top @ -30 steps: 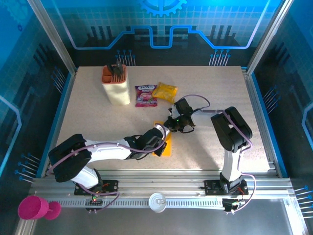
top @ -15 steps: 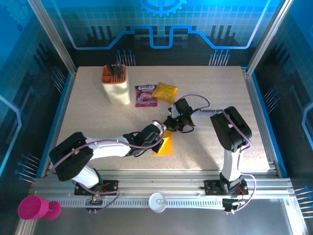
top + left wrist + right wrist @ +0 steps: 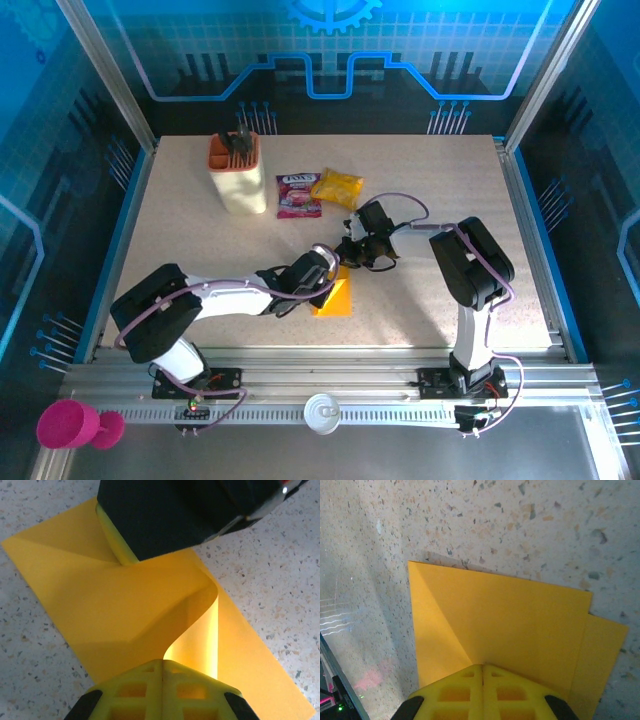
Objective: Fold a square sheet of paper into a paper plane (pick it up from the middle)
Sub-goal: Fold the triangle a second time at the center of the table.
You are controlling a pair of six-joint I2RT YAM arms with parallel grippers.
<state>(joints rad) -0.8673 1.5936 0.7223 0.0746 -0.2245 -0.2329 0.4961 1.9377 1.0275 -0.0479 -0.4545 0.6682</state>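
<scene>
The square sheet of paper (image 3: 336, 298) lies partly folded on the speckled table, just in front of both grippers. In the left wrist view the orange-yellow paper (image 3: 100, 605) has one flap curling up from the table into the tip of my left gripper (image 3: 162, 661), whose yellow jaws are shut on its edge. My right gripper's black body (image 3: 185, 515) stands over the far part of the sheet. In the right wrist view my right gripper (image 3: 482, 666) is shut, its tip resting on the paper (image 3: 520, 620) where a diagonal crease ends. From above, the left gripper (image 3: 326, 272) and right gripper (image 3: 350, 256) are close together.
At the back left stands a cream holder (image 3: 238, 178) with an orange rim. Next to it lie a purple-red packet (image 3: 298, 195) and a glossy yellow snack bag (image 3: 337, 187). A pink cup (image 3: 68, 425) and a white round cap (image 3: 322, 412) sit on the rail below the table.
My left gripper has shifted a little toward the far side, uncovering more of the sheet. The right gripper has barely moved.
</scene>
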